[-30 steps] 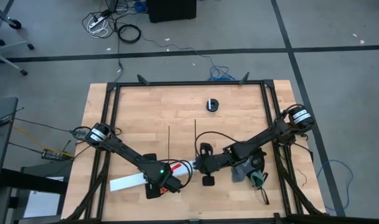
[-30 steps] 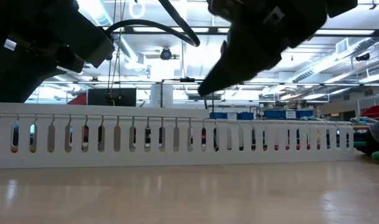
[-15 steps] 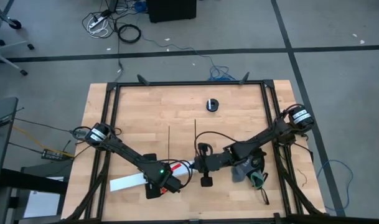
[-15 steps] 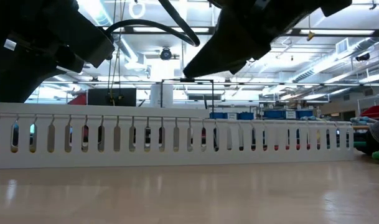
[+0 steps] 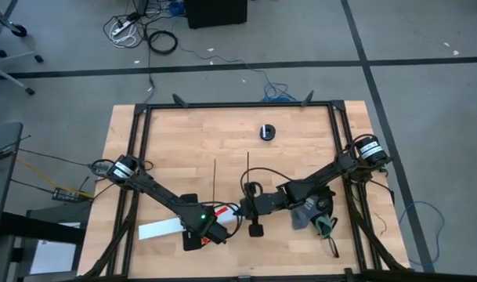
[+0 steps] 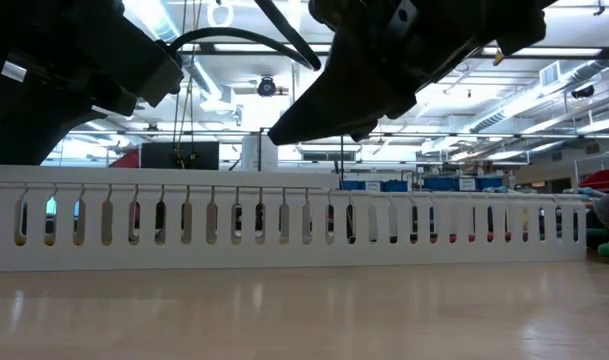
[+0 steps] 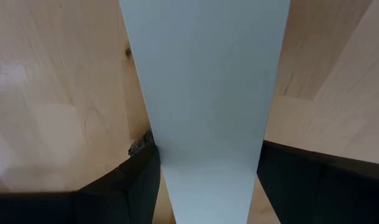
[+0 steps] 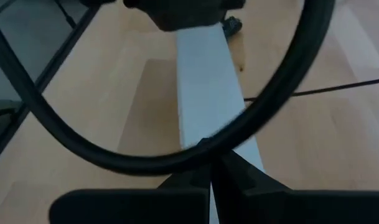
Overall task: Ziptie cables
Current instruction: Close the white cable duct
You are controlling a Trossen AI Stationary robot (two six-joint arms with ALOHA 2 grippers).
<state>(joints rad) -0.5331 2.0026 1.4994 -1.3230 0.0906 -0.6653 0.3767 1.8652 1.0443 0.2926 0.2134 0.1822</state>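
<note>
- Cables [image 5: 225, 210]: we can't make any out in the high view; they may be hidden under the arms and inside the channel.
- Zipties [image 5: 215, 178]: two thin black strips standing up from the channel, parallel, a little apart; 2nd one [image 5: 247, 168] to the right of the 1st.
- White slotted channel [image 5: 161, 229]: lies flat on the table, left end sticking out past the left arm; in the low view it runs across the whole pic [image 6: 284, 230], w/ coloured wire bits showing thru the slots.
- Left gripper [image 5: 212, 231]: over the channel's middle, fingers [image 7: 139, 180] on either side of the white channel [image 7: 205, 93], clamped on it as far as we can tell.
- Right gripper [image 5: 243, 208]: just right of the left gripper, low over the table; fingers [image 8: 239, 174] pressed together, closed, right at the channel's end [image 8: 205, 93]; we can't tell if anything is pinched between them.
- Small black round object [image 5: 267, 131]: on the table's rear part, well apart from the rest.
- Wooden table [image 5: 175, 133]: black frame around it.
</note>
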